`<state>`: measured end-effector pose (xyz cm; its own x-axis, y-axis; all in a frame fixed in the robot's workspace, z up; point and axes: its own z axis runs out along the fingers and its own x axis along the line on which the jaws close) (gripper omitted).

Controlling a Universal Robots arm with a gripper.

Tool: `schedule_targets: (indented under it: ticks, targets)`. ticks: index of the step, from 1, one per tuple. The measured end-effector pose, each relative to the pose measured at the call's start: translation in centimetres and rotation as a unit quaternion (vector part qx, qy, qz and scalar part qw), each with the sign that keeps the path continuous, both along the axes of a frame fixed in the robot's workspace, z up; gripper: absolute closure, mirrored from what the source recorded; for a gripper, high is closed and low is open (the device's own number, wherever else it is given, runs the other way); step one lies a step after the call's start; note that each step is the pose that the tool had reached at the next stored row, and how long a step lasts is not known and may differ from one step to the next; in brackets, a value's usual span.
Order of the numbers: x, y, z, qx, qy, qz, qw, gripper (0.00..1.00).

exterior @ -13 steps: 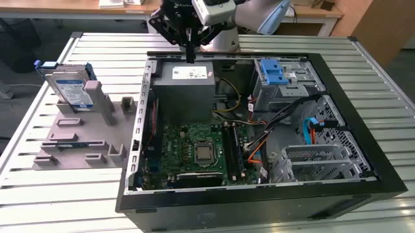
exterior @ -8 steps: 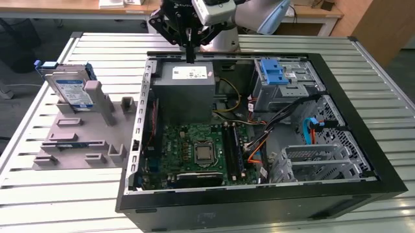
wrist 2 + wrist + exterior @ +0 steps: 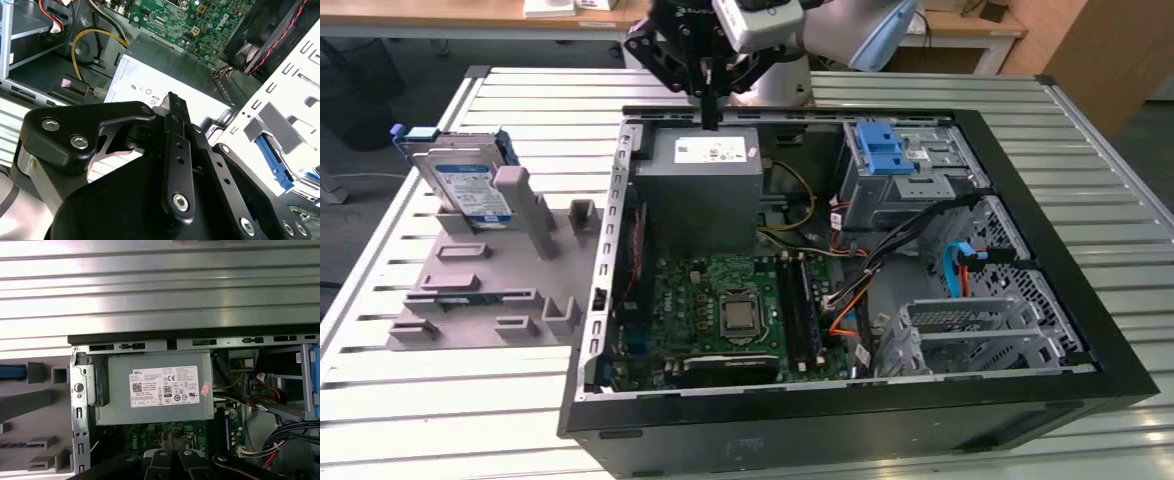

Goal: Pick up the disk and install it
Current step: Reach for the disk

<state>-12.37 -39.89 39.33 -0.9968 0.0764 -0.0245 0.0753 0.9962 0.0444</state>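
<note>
black fingers [image 3: 710,108] are pressed together, empty, over the black computer case [image 3: 854,425]; the silver blue-framed rectangular disk [image 3: 464,180] is stood upright at their eight o'clock, likely for easy grasping.

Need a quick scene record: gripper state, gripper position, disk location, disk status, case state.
gripper state: gripper shut, nothing between its fingers
gripper position: above the power supply, near the case wall
disk location: disk standing upright in the grey fixture on the table, to the exterior view's left of the case
disk status: not picked up, well apart from the gripper
case state: computer case lying open, motherboard exposed
</note>
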Motion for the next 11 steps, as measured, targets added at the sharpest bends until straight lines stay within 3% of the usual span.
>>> schedule_targets:
  ticks: [11]
  targets:
    - [-1.67, 0.22, -0.01, 0.0000, 0.0000, 0.000, 1.0000, 0.89]
